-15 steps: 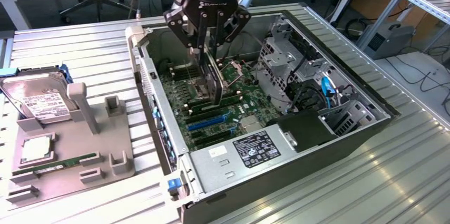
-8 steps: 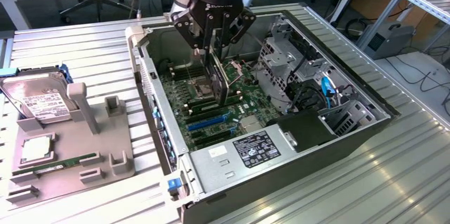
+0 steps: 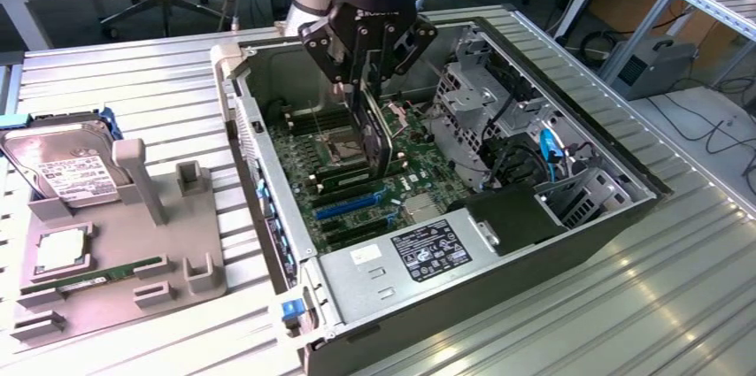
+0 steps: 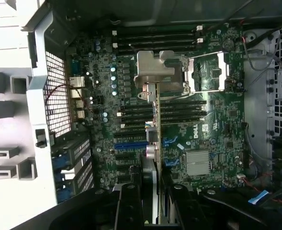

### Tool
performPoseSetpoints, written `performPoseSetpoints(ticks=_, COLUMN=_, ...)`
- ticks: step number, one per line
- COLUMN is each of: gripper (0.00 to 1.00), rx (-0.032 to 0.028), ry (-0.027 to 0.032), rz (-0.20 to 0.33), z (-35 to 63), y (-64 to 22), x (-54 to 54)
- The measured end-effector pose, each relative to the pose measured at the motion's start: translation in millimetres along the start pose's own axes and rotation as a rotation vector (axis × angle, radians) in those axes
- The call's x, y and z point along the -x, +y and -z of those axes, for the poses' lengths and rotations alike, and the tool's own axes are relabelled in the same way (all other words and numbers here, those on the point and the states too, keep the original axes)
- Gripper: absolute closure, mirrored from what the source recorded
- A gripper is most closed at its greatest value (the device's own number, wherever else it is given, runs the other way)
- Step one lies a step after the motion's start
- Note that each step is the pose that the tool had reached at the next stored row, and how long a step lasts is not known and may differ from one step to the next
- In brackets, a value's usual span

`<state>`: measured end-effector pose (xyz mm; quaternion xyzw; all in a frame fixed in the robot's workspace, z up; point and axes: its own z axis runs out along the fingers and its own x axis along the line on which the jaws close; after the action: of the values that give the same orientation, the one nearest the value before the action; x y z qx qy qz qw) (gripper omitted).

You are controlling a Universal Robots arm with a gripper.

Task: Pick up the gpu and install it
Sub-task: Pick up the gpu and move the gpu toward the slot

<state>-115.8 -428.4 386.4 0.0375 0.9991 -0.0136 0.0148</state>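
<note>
The gpu (image 3: 375, 141) hangs upright inside the open computer case (image 3: 243, 84), a thin dark card above the motherboard (image 3: 354, 190). My gripper (image 3: 364, 84) is shut on its upper edge. In the wrist view the gpu (image 4: 158, 143) appears edge-on, running out from between my fingers (image 4: 131, 203), with its silver bracket (image 4: 151, 92) at the far end. My gripper (image 4: 156, 203) holds it above the board, roughly over the blue expansion slot (image 4: 131, 144). The card looks clear of the slot (image 3: 343, 206), still apart from the board.
A grey fixture tray (image 3: 189, 270) at the exterior view's left holds a silver hard drive (image 3: 65, 172), a green memory stick (image 3: 106, 274) and a processor (image 3: 59, 252). Inside the case are the drive cage (image 3: 484, 119), power supply (image 3: 413, 257) and cables (image 3: 550, 150).
</note>
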Motion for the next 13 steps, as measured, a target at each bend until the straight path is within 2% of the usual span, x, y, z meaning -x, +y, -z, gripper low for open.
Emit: performPoseSetpoints(ticks=13, gripper=0.73, rx=-0.0004, ry=0.0, rz=0.0, z=-7.3, y=1.5, x=16.6)
